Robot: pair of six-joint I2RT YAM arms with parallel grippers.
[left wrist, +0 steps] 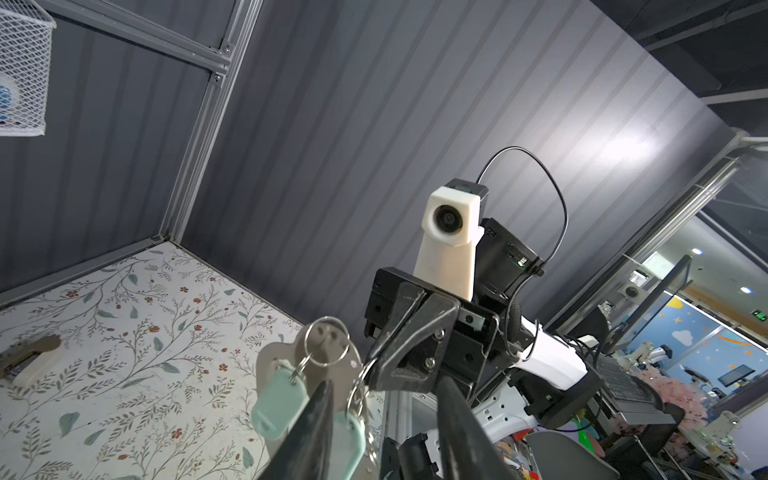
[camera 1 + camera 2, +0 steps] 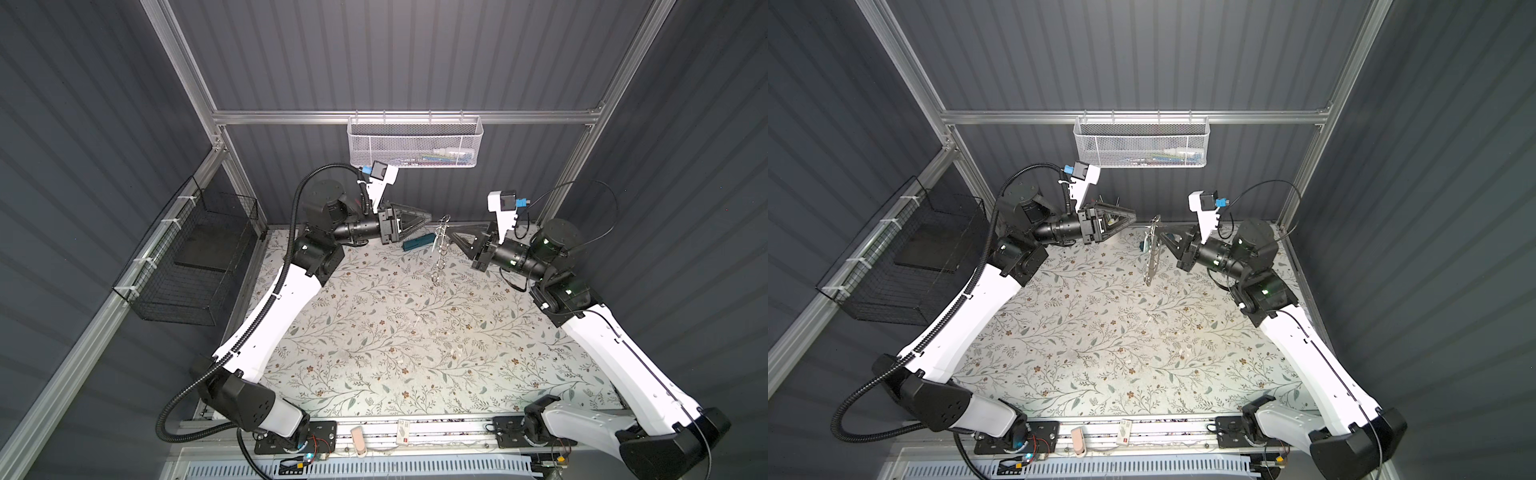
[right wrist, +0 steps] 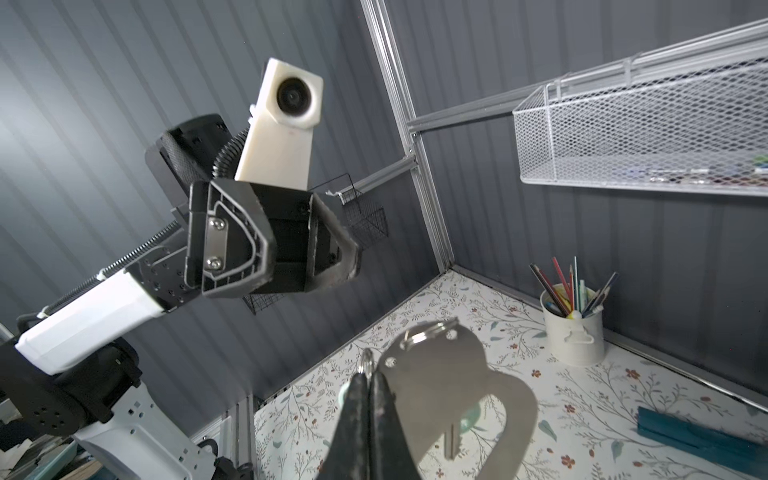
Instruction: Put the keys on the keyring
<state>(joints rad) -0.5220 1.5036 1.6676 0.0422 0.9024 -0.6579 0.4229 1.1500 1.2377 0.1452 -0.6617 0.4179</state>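
The keyring, a flat grey plate with an oval cutout, hangs upright above the back of the table. My right gripper is shut on a split ring at the plate's edge. Two keys with mint tags hang from rings on the plate. A key blade shows through the cutout. My left gripper stands open just left of the plate. One of its fingers crosses in front of the plate between the two tags.
A dark-teal case lies on the floral table behind the keyring. A white cup of pencils stands at the back wall. A white mesh basket hangs on the back rail. A black wire basket hangs on the left wall.
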